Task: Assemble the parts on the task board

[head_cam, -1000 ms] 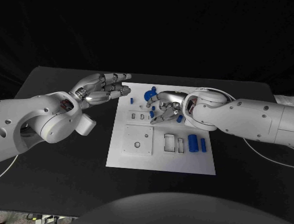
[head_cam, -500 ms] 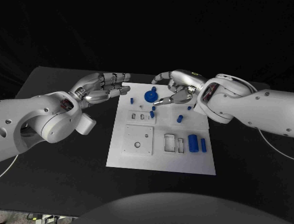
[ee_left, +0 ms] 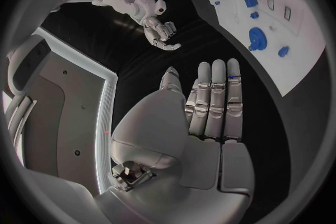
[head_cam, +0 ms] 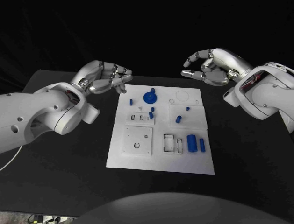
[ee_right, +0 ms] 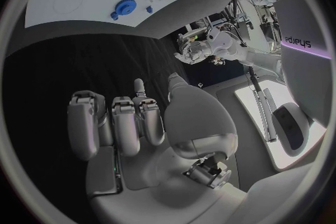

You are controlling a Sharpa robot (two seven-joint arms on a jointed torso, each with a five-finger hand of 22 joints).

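White flat task board (head_cam: 161, 161) sat mid-table from the head cam, small blue parts (head_cam: 192, 143) loose on it. My left hand (head_cam: 106, 78) and right hand (head_cam: 211, 65) hovered curled and empty beyond its far edge. Wrist cams showed the same. Between picks, I'd guess; next I'd need to grab a part.

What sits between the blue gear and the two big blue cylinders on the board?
In the head view, small blue parts stand on the task board between the blue gear and the blue cylinders.
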